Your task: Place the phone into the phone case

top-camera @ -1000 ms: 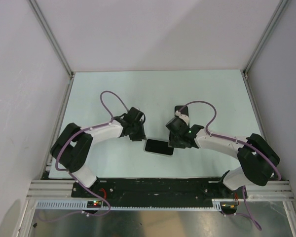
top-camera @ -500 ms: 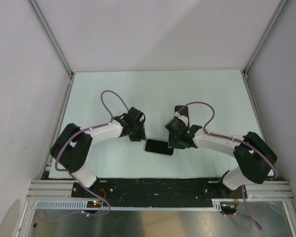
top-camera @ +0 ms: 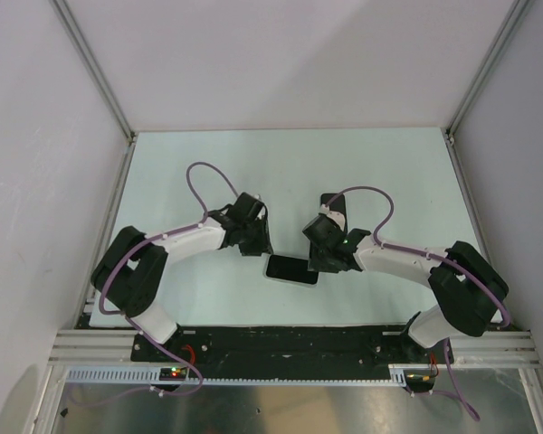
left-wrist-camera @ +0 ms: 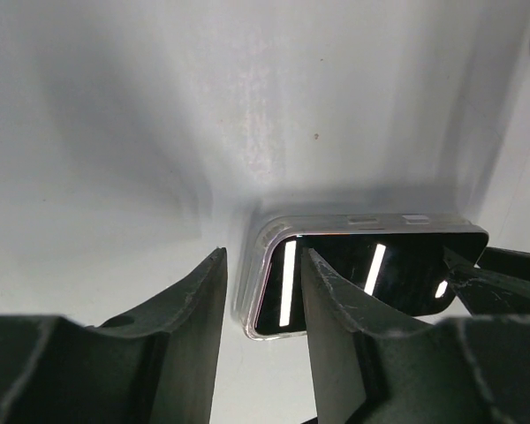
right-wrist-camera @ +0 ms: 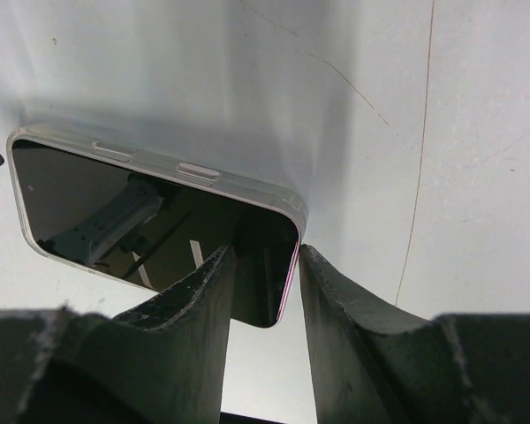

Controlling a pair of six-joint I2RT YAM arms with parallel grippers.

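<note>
Pale table (top-camera: 208,163); white walls (top-camera: 290,54); aluminium frame (top-camera: 92,68)

You have nothing legible to read in any of the three views: no words, brand, number or sign. The phone (left-wrist-camera: 397,265) shows you only bright reflected streaks on dark glass, and the clear phone case (right-wrist-camera: 156,164) around it bears no readable marking.

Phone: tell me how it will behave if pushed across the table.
The phone lies flat and thin, so it should slide rather than tip or roll. It looks glossy, so probably offers little grip. The clear case round its edge may flex.
</note>
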